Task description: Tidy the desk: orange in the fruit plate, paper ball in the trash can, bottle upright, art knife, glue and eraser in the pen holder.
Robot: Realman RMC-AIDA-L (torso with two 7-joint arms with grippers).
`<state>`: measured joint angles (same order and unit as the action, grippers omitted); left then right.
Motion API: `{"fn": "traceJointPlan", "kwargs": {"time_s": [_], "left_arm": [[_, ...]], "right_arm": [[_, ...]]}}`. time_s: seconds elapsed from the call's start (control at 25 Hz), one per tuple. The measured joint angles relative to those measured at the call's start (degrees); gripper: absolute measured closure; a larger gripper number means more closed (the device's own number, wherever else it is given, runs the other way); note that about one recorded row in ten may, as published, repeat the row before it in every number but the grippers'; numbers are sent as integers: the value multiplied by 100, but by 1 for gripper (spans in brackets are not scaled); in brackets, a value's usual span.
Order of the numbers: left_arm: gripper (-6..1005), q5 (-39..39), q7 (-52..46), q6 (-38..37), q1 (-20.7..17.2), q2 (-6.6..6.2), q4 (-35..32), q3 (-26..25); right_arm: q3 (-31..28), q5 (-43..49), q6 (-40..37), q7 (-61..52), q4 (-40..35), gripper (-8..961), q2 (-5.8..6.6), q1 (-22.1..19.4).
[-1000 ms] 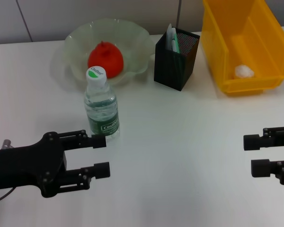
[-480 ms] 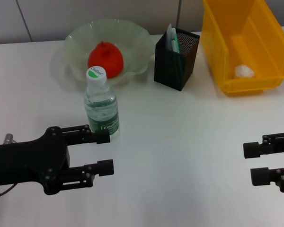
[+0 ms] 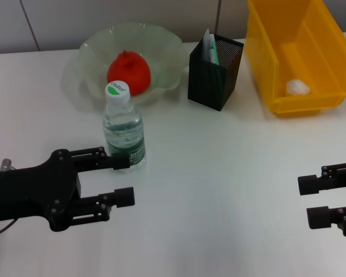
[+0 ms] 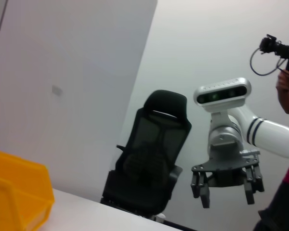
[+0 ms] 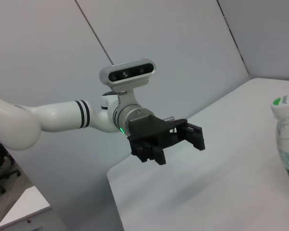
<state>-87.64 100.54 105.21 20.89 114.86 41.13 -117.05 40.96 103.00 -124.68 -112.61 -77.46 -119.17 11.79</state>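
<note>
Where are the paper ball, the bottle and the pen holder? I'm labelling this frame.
paper ball (image 3: 296, 87), head view, middle of the wad.
bottle (image 3: 124, 136), head view, clear body above the label.
pen holder (image 3: 210, 81), head view, front mesh wall.

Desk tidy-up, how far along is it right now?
Mostly done: the orange sits in the fruit plate, the paper ball lies in the trash can, and the bottle stands upright. Items poke out of the pen holder, though which ones is unclear. Nothing is in hand: the left gripper beside the bottle and the right gripper are both open. No loose items remain visible.
</note>
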Motion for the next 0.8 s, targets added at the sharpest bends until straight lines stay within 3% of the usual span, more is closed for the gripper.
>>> {"fn": "traceJointPlan", "kwargs": {"time_s": [0.48, 0.8], "left_arm": [[341, 4, -65, 10, 32, -30, 0, -96], [339, -190, -67, -20, 89, 17, 0, -75]], "right_arm": [[-45, 23, -4, -19, -62, 346, -9, -42], [-2, 43, -4, 118, -23, 346, -19, -61]]}}
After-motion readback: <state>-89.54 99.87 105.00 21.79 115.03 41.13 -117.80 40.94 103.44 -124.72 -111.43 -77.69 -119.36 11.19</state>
